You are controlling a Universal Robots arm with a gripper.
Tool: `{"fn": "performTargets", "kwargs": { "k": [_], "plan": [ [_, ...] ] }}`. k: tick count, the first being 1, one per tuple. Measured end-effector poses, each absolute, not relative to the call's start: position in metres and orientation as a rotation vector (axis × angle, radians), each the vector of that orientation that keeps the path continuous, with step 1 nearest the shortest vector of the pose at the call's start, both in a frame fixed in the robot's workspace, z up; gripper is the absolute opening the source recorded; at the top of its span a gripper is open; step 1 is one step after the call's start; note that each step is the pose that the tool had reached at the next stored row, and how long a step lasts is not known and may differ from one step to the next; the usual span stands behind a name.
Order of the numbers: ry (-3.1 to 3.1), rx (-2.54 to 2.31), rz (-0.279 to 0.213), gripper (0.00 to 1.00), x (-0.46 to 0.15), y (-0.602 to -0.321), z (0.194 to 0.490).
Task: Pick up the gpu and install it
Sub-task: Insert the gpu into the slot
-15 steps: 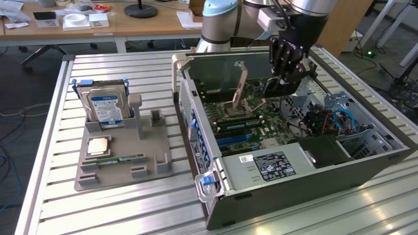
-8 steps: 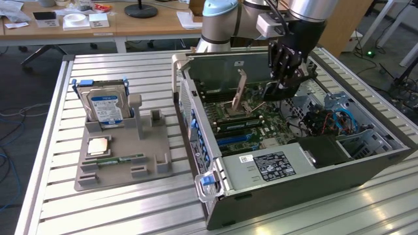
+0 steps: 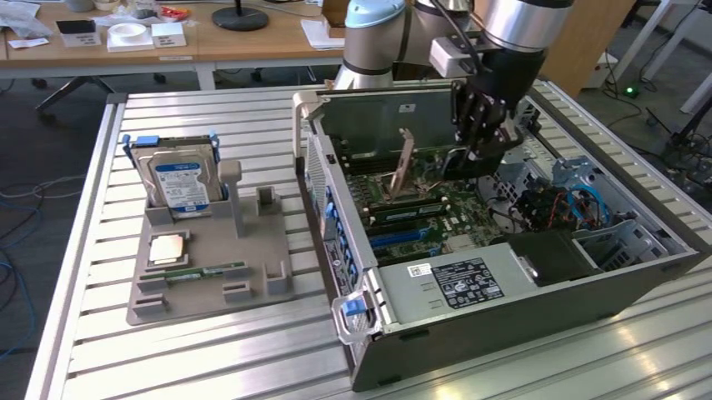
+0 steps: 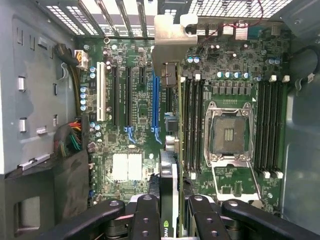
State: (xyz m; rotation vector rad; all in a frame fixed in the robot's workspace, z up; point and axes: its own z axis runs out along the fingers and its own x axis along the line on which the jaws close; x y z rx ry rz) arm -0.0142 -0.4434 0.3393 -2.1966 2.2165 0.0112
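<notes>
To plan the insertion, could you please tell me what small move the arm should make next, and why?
Probably ease the gpu sideways over the blue slot: the tool grips it edge-on above the motherboard, seemingly just beside that slot.

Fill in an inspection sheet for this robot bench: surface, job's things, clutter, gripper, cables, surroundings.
Surface: slatted metal table, carrying an open computer case and a grey holder.
Job's things: graphics card held edge-on over the green board, near the blue slot; whether it is seated cannot be told.
Clutter: hard drive upright in the holder; chip and memory stick lying flat on it.
Gripper: gripper inside the case, shut on the graphics card.
Cables: blue cables in the case; loose cables on the floor.
Surroundings: wooden desks behind the table.
</notes>
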Motion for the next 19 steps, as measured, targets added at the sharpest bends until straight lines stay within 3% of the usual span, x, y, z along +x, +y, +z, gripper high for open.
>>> {"fn": "performTargets", "kwargs": {
  "k": [19],
  "plan": [
    [2.217,-2.196,0.011,0.27,-0.025,-0.444,0.311]
  ]
}}
